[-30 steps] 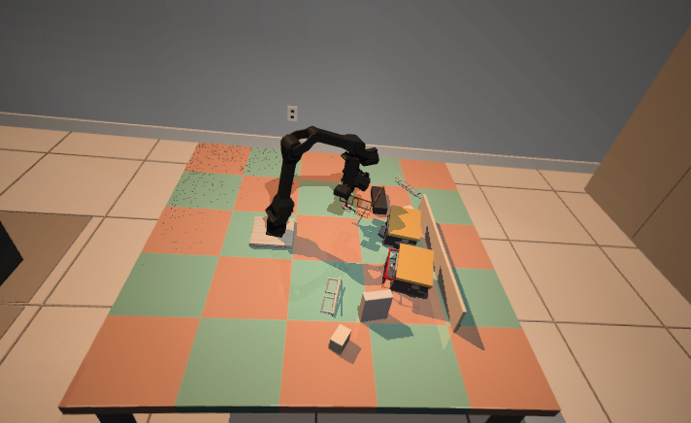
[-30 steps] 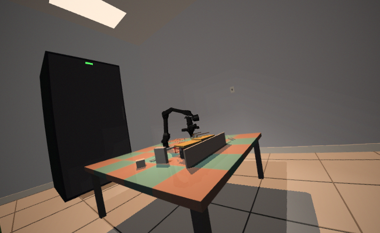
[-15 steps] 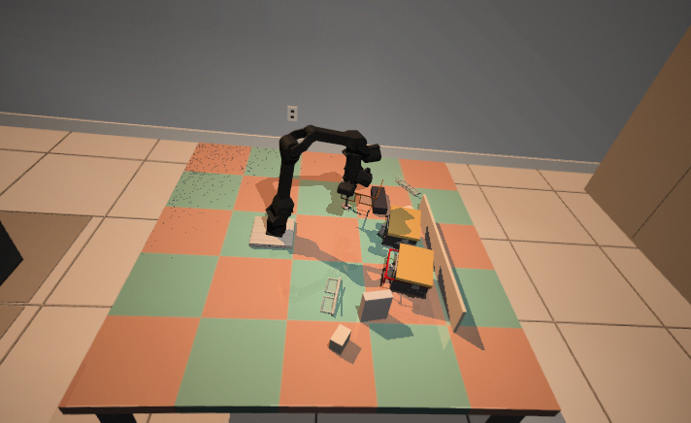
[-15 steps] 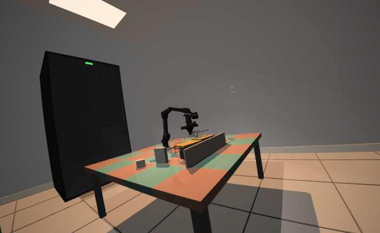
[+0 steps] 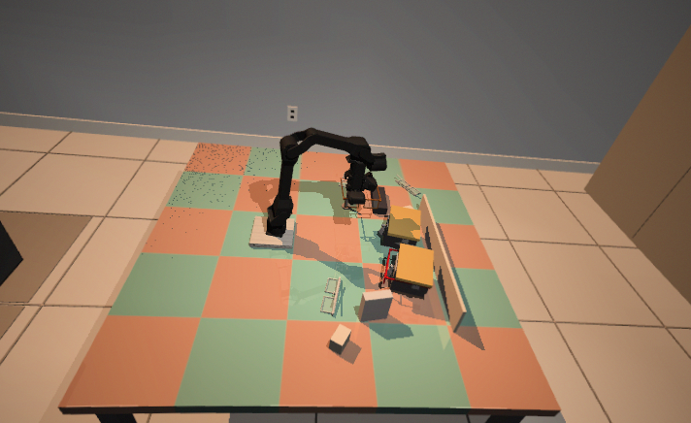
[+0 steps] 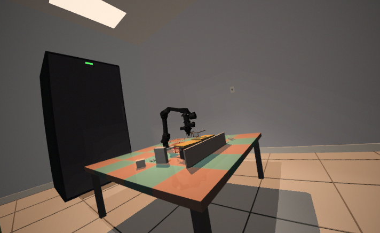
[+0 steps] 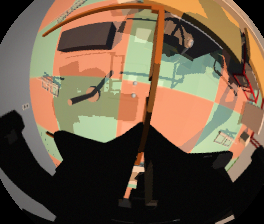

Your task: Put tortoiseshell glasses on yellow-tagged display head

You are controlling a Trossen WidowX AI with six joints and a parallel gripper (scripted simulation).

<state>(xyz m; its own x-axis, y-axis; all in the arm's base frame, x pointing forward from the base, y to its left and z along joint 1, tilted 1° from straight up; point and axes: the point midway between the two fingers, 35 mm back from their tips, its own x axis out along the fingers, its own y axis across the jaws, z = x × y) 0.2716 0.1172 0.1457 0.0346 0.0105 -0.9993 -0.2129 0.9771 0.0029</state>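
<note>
My gripper (image 5: 356, 203) (image 6: 188, 134) (image 7: 143, 126) is shut on the brown-orange tortoiseshell glasses (image 7: 155, 65), which hang above the table at its far side. In the wrist view their long bar runs up from the fingertips, and one thin arm reaches left at the top. The far display head (image 5: 393, 242) has a yellow-orange top (image 5: 405, 217) (image 6: 206, 137) and stands close by on the right, with no glasses seen on it. The nearer head (image 5: 409, 287) has a similar top (image 5: 415, 265) and wears red glasses (image 7: 249, 89). I cannot make out the yellow tag.
A long upright panel (image 5: 443, 262) (image 6: 204, 150) stands behind both heads. A dark box (image 5: 378, 201) (image 7: 85, 38) lies beside the held glasses. A tall grey block (image 5: 376, 308) (image 6: 160, 155) and a small block (image 5: 341, 336) (image 6: 140, 164) stand nearer the front. Pale glasses lie left of the tall block.
</note>
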